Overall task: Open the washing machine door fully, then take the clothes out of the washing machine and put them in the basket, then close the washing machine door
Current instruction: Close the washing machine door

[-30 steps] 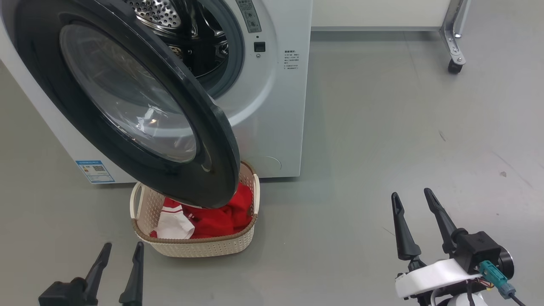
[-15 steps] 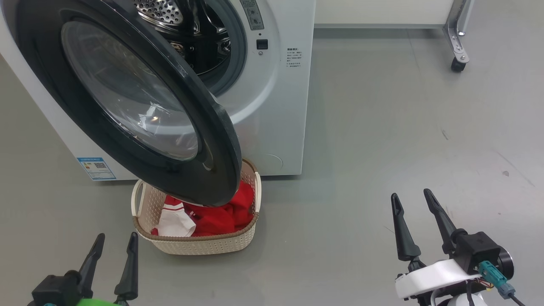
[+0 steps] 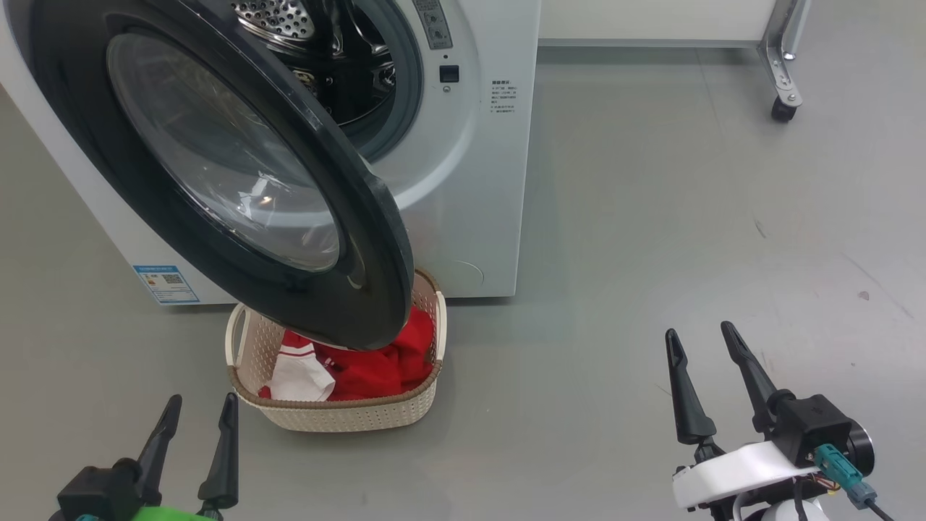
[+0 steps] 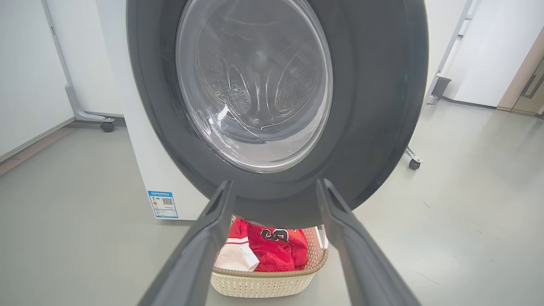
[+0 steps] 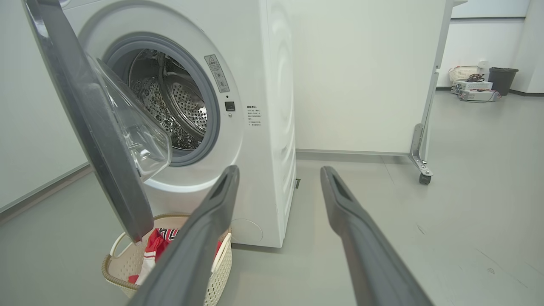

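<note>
You have the washing machine door (image 3: 217,166) swung out from the washing machine (image 3: 470,181), and its black rim hangs over the back part of the basket (image 3: 347,416). The perforated steel drum (image 3: 289,22) shows through the opening behind the door. The basket sits on the floor (image 3: 651,217) just in front of the washer's lower panel. The clothes (image 3: 369,369), red jersey fabric and a white piece with red stripes, lie inside it.

Your left gripper (image 3: 203,398) sits low, near the basket's front left corner but apart from it. Its fingers (image 4: 199,255) are spread wide and hold nothing. Your right gripper (image 3: 699,330) is well off to the right over bare floor, its fingers likewise apart and empty.
</note>
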Controlling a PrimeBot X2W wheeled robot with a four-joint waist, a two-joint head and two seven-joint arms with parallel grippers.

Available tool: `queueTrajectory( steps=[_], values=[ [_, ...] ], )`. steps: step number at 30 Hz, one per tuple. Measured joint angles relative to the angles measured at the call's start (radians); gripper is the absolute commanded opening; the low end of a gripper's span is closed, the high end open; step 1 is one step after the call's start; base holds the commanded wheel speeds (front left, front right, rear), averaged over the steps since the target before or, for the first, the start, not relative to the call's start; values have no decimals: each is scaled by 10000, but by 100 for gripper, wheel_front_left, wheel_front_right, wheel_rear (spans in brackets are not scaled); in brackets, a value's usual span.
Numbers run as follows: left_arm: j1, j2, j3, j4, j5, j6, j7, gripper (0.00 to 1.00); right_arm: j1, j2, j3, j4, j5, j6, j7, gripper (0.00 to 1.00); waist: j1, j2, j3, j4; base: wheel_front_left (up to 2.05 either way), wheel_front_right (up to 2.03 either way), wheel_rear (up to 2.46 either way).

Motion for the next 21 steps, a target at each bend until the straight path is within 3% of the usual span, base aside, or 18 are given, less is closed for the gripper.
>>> queueTrajectory(
  steps=[21],
  values=[
    [-12,-19,19,-63,88,0,0,100,-3,0,73,-8,23,-40,0,100,0,0,110,36,0,0,0]
  ],
)
